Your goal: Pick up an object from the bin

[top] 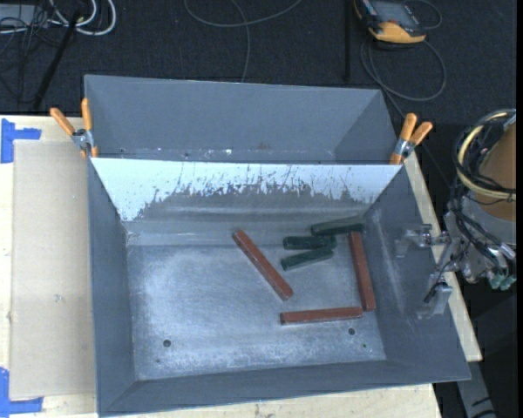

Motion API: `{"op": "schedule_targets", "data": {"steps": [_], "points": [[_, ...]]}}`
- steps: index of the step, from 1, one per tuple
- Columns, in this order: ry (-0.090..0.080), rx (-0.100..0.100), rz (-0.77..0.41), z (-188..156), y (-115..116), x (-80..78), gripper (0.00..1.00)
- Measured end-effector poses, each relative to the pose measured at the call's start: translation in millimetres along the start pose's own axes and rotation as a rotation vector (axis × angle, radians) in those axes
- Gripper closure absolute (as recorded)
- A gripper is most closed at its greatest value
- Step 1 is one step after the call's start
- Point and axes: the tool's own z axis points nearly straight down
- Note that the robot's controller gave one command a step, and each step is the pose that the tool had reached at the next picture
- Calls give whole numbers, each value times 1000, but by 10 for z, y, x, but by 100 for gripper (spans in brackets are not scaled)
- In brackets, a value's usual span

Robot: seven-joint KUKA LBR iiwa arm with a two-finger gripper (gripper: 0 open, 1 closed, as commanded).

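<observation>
My gripper (438, 270) hangs at the bin's right rim, above the right sloping wall and apart from the loose things on the floor. Nearest to it is a brown bar (361, 271) lying almost upright in the view along the floor's right side. A second brown bar (321, 316) lies flat near the front right. A third brown bar (263, 265) lies diagonally in the middle. Between them sit dark green bars (309, 244), one of which (336, 229) points towards the right wall.
The arm stands outside the bin at the right. The bin's left half and front floor hold no loose things. Its walls slope steeply on all sides.
</observation>
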Motion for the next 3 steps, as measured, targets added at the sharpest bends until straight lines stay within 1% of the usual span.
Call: {"op": "schedule_targets", "data": {"steps": [1,2,3], "points": [[8,-4,-94,1100,486,72,0],[5,-3,-161,1548,722,109,0],[1,0,-168,1525,713,96,100]]}}
